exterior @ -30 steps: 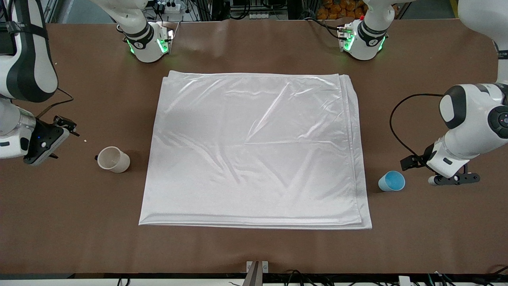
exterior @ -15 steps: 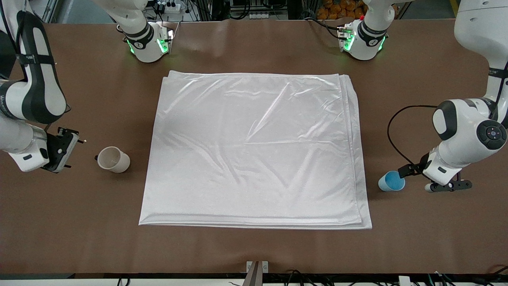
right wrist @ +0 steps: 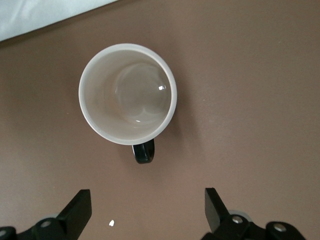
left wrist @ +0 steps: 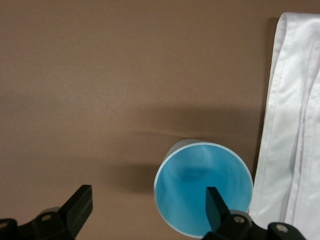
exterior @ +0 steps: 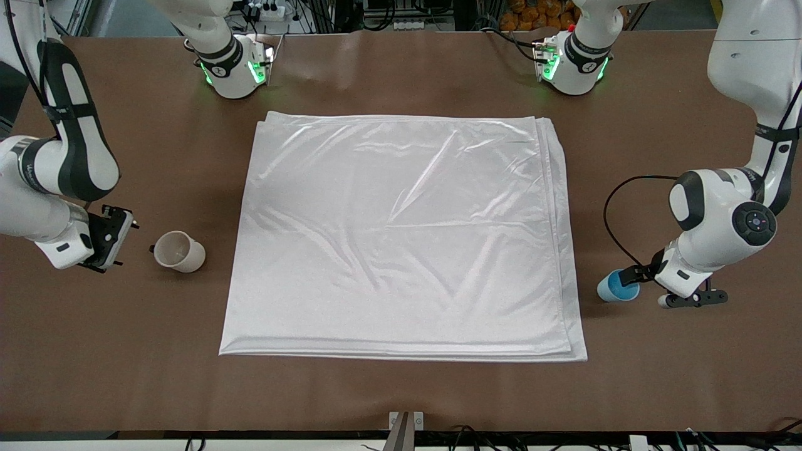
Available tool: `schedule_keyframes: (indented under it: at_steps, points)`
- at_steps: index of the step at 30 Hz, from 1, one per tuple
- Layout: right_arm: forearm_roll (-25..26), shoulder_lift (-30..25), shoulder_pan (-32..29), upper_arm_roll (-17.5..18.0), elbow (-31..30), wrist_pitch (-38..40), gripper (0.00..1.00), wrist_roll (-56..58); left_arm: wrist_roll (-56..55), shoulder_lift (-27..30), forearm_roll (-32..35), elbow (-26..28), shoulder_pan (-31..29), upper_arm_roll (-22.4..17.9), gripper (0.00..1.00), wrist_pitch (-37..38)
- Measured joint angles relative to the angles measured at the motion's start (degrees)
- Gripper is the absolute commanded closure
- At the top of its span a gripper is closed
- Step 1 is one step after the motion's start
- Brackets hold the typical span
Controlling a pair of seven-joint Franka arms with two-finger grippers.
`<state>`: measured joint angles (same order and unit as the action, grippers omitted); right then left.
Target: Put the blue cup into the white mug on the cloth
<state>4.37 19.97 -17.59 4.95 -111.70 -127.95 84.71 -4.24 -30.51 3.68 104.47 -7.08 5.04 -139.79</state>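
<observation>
The blue cup [exterior: 615, 288] stands upright on the bare table beside the cloth [exterior: 401, 238], toward the left arm's end. My left gripper [exterior: 648, 283] is open just over it. In the left wrist view one finger [left wrist: 215, 202] is over the cup's [left wrist: 200, 185] inside and the other is off its rim, with my left gripper [left wrist: 148, 200] empty. The white mug [exterior: 179, 251] stands on the bare table at the cloth's edge toward the right arm's end. My right gripper [exterior: 114, 240] is open beside it. The right wrist view shows the mug [right wrist: 127, 94], its dark handle toward my gripper [right wrist: 147, 200].
The cloth's folded edge shows in the left wrist view [left wrist: 295, 125] right beside the cup. A black cable [exterior: 617, 207] loops over the table by the left arm. A small white crumb [right wrist: 112, 223] lies on the table between the right gripper's fingers. A small metal fixture [exterior: 406, 421] sits at the table's near edge.
The left gripper has moved toward the cloth and now reaches over the blue cup. The right gripper has turned and come closer to the white mug. Cup, mug and cloth have not moved.
</observation>
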Motion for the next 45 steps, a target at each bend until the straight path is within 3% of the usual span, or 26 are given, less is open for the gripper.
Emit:
schedule_keyframes:
  at_steps: [3, 12, 15, 23, 33, 45]
  points:
    - [0.0, 0.09, -0.15, 0.0, -0.93, -0.72, 0.0, 1.12, 0.0, -0.6, 0.0, -0.01, 0.0, 0.0, 0.02, -0.51]
    - [0.01, 0.31, -0.19, 0.04, -3.57, -2.31, 0.0, 3.01, 0.02, -2.05, 0.0, -0.03, -0.02, 0.01, 0.37, -2.08]
    - [0.01, 0.59, -0.36, 0.04, -4.51, -4.16, 0.0, 3.75, 0.06, -2.38, 0.0, -0.05, -0.03, 0.01, 0.6, -2.4]
    - [0.01, 2.23, -0.93, 0.04, -5.94, -8.35, 0.0, 4.85, 0.11, -3.09, 0.0, -0.08, -0.04, 0.01, 1.0, -3.14]
    - [0.0, 5.98, -2.63, 0.02, -6.16, -12.67, 0.0, 7.15, 0.23, -3.32, 0.0, -0.39, 0.08, 0.39, 1.0, -3.78]
    - [-1.48, 6.35, -2.47, 0.8, -6.62, -12.8, 0.02, 7.19, 4.59, -3.35, 0.0, -0.7, 0.35, 0.51, 1.0, -4.09]
